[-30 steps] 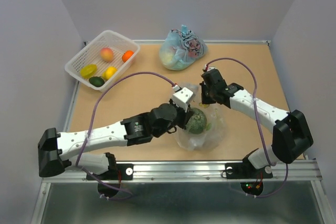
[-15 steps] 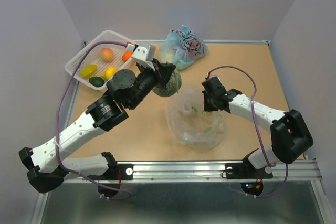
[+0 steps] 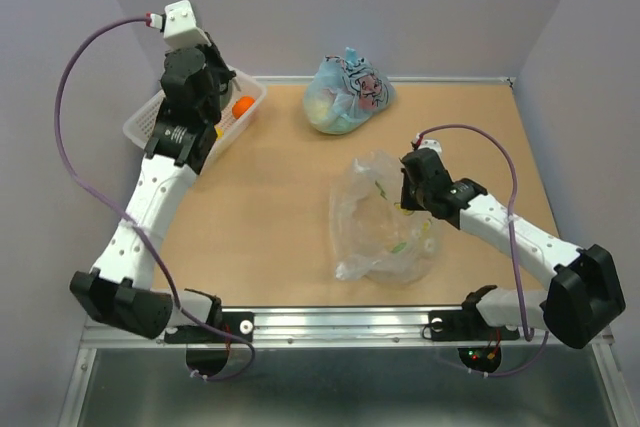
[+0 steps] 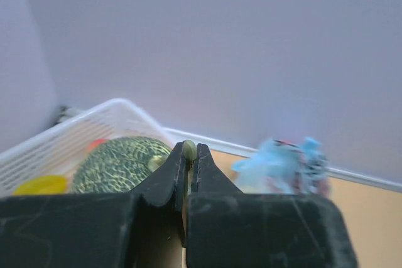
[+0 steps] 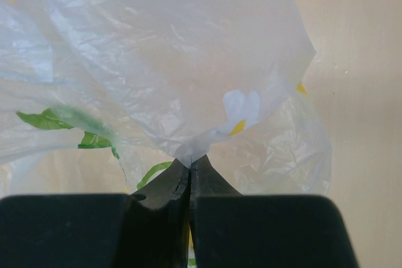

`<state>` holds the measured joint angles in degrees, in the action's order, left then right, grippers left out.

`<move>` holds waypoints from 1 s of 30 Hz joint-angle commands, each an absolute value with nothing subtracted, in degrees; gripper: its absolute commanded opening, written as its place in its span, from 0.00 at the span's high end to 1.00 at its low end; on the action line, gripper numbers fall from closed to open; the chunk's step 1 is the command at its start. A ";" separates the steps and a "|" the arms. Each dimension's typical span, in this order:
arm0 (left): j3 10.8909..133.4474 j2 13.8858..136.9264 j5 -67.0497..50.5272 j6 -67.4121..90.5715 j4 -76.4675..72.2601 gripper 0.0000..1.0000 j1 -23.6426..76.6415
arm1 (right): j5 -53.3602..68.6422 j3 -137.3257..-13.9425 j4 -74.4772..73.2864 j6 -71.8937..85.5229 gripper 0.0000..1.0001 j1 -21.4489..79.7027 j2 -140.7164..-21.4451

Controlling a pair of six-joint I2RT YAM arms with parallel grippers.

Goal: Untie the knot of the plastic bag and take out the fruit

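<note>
The see-through plastic bag lies open and slack at the table's middle, with green and yellow print. My right gripper is shut on a pinch of its film, as the right wrist view shows, with the bag spread beyond it. My left gripper is over the white basket at the far left. In the left wrist view it is shut on the stem of the round green melon, which hangs just left of the jaws over the basket. The arm hides the melon in the top view.
An orange shows in the basket; a yellow piece and an orange-red piece lie behind the melon. The light-blue cartoon bag sits knotted at the back centre, and shows blurred in the left wrist view. Walls close the back and sides.
My left arm has lifted the melon out of the see-through bag and swung it left and back to over the basket. My right gripper kept its hold and shifted slightly right.
</note>
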<state>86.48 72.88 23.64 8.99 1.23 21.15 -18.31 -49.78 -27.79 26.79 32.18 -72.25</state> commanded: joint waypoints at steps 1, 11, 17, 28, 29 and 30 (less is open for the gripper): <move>87.01 79.16 22.24 7.65 -2.28 1.00 11.35 | -21.97 -52.12 -29.44 26.02 0.99 31.64 -68.47; 98.25 98.95 15.11 9.23 -2.90 1.00 -1.21 | -30.58 -54.40 -32.08 23.64 0.99 31.55 -64.78; 98.26 104.76 21.96 9.84 -2.02 0.94 -2.81 | -38.21 -54.23 -32.78 23.12 0.96 31.03 -61.44; 92.47 102.68 17.41 13.62 -0.26 0.27 -3.34 | -50.18 -54.23 -32.87 22.85 0.89 29.97 -57.04; 91.76 101.35 16.62 14.67 -0.18 0.24 -3.25 | -51.75 -54.23 -32.87 22.68 0.89 29.80 -56.87; 91.06 99.95 15.83 15.03 -0.09 0.22 -3.25 | -52.55 -54.23 -32.78 22.68 0.89 29.45 -56.78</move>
